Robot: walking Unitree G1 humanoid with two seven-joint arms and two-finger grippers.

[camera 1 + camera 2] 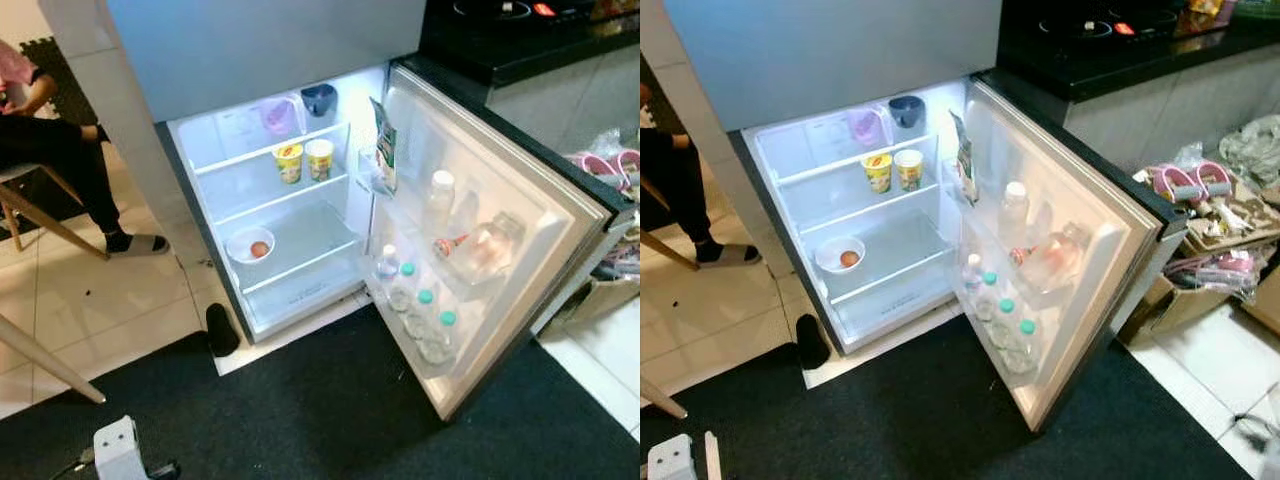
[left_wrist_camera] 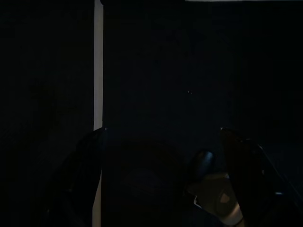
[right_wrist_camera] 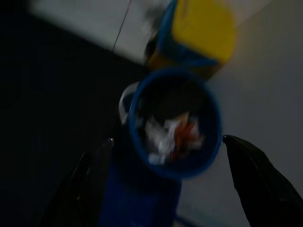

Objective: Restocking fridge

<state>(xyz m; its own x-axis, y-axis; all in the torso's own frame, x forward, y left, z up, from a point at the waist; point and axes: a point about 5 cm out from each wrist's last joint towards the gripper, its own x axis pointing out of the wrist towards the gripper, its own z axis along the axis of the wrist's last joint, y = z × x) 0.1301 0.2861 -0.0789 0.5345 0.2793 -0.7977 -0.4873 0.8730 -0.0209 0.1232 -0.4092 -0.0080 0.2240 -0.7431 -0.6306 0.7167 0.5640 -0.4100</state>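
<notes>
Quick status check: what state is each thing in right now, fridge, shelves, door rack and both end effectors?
Fridge door: open.
Fridge light: on.
Two cups: upright on middle shelf.
Bowl: on lower shelf, one round thing inside.
Door bottles: capped.
Left end effector: open, nothing held.
Right end effector: open, above a blue container.

G1 hardware visible: black gripper fingers, light-grey block.
Left gripper (image 2: 161, 184) and right gripper (image 3: 168, 189) fingers long, black, tapered; boxy grey-white part (image 1: 118, 447) with two small holes.
</notes>
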